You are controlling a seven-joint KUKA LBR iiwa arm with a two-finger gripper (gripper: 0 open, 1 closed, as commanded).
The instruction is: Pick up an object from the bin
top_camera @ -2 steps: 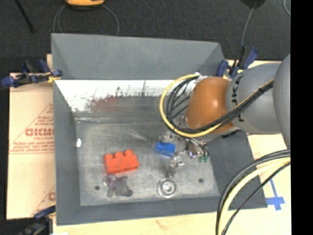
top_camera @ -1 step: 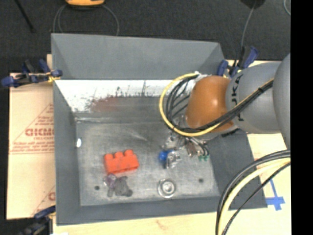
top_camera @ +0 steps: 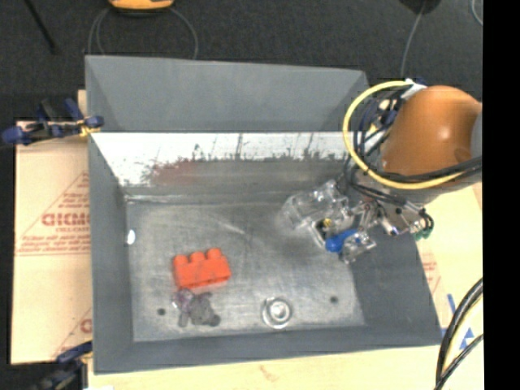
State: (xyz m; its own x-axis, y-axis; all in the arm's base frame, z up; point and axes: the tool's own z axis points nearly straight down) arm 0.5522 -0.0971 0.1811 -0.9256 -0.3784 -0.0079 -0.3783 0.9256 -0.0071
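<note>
With gripper low beside a clear plastic piece at the bin right side, couldn't tell if spread or pinching; saw nothing lifted, orange brick untouched.

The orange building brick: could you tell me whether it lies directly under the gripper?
No, the orange building brick lies far to the left of the gripper, well apart from it.

One orange brick, one metal ring, one clear plastic piece, one grey clump.
</note>
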